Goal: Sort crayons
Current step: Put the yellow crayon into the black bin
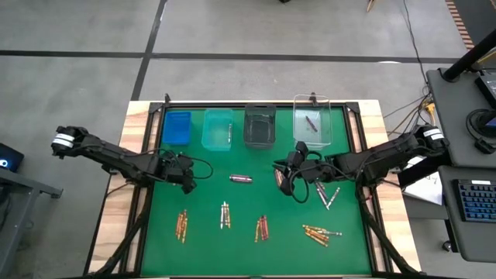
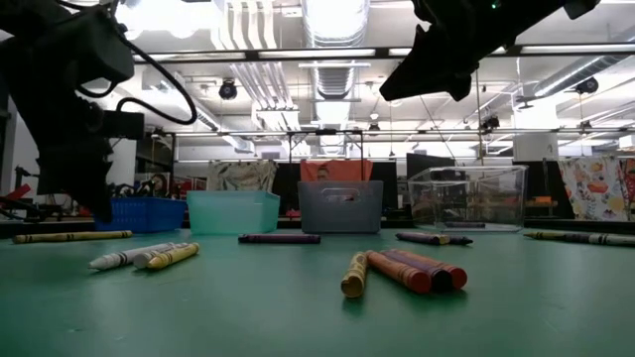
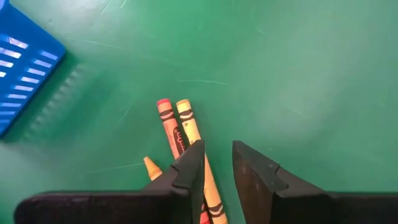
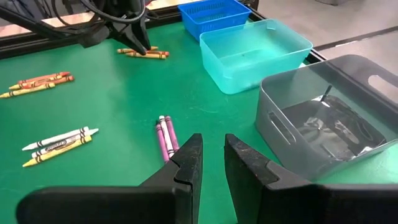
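Left pincer (image 3: 216, 177) hangs low over the tabletop (image 3: 298, 68) near the blue bin (image 3: 25, 68), fingers slightly parted, empty. The red and yellow crayons (image 3: 180, 127) lie just beneath, running lengthwise away from it. Right pincer (image 4: 211, 163) waits mid-table, narrowly parted.

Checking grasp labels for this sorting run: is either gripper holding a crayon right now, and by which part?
Nothing is held. The left gripper and the right gripper both show an empty gap between their fingers; crayons lie on the mat below the left one.
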Available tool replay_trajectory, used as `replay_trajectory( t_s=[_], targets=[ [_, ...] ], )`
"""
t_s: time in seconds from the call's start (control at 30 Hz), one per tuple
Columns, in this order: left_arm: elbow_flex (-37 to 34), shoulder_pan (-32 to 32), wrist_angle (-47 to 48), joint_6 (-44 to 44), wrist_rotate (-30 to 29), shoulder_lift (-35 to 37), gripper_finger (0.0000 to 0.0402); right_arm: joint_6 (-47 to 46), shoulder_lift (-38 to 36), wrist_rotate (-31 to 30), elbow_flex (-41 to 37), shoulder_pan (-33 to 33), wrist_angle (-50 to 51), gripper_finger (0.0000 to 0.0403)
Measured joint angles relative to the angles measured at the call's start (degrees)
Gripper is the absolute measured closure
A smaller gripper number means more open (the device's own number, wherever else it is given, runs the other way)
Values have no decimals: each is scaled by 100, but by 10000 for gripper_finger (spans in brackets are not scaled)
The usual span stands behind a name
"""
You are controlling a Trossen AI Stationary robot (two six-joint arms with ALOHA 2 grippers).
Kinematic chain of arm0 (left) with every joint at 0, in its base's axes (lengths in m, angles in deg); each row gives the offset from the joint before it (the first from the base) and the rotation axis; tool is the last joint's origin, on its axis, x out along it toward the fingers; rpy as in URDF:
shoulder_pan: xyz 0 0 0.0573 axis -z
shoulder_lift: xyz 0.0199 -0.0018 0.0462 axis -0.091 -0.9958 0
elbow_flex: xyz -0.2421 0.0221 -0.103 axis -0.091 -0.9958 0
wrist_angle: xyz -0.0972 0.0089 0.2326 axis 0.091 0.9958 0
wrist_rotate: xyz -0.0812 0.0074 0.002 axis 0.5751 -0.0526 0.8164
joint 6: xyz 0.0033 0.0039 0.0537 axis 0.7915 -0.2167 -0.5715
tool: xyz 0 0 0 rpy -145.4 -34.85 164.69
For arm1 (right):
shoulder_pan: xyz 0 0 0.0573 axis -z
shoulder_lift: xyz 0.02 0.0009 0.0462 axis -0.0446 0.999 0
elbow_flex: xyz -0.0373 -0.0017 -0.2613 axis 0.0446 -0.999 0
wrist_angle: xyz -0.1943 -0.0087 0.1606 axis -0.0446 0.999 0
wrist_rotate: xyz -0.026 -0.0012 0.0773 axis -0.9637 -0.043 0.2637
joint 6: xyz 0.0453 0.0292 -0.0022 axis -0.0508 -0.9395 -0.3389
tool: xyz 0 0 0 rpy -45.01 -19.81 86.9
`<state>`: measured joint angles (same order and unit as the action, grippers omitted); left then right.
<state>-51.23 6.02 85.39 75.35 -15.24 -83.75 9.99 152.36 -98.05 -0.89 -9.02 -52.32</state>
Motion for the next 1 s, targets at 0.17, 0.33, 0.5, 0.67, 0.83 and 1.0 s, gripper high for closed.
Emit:
replay_trajectory(
  t_s=[0.17, 0.33, 0.5, 0.67, 0.83, 1.0],
  targets=[
    [-105, 0, -70, -8, -7, -30, 339, -2, -2, 2, 0, 0, 2, 346],
    [-217, 0, -247, -10, -10, -36, 341, -8, -2, 2, 0, 0, 2, 346],
    [-221, 0, -313, -12, -9, -36, 342, -13, -2, 2, 0, 0, 3, 346],
    [-283, 0, -404, -12, -7, -36, 342, -13, -2, 3, 0, 0, 4, 346],
    [-349, 0, -540, -12, 24, -36, 342, -13, -2, 4, 0, 0, 7, 346],
    [-365, 0, -564, 14, 117, -36, 342, -16, -2, 4, 0, 0, 7, 346]
  ],
)
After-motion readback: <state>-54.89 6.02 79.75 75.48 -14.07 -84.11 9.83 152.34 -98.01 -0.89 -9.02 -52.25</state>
